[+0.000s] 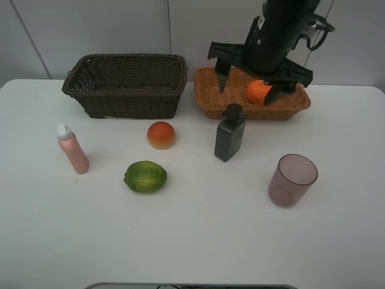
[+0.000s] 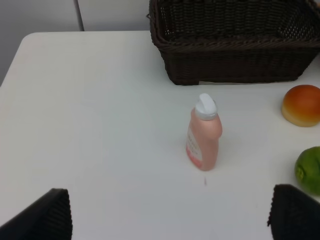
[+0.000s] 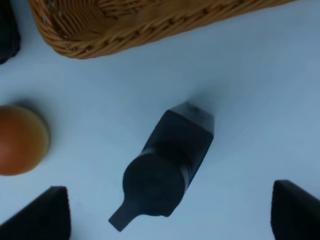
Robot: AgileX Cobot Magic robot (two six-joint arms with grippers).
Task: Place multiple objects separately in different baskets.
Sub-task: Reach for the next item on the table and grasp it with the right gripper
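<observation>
R fingers [image 3: 47, 215] were spread, empty, over tan basket [image 1: 207, 102]. Grey pump bottle [image 3: 170, 160] stood upright on table [image 1: 192, 241] just in front. Looked rigid, smooth, prob. light: grip flat body sides, not pump. L fingers [image 2: 45, 217] also spread, empty.

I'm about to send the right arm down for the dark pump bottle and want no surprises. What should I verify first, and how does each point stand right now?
1. right gripper open with nothing in it: ok.
2. pump bottle upright on the table, below the right gripper: ok.
3. pump bottle apart from the tan basket and from the red-orange fruit: ok.
4. mandarin lying in the tan basket, not held: ok.
5. left gripper open, short of the pink bottle: ok.
6. Which way the fingers line up with the bottle's flat sides: cannot tell.
</observation>
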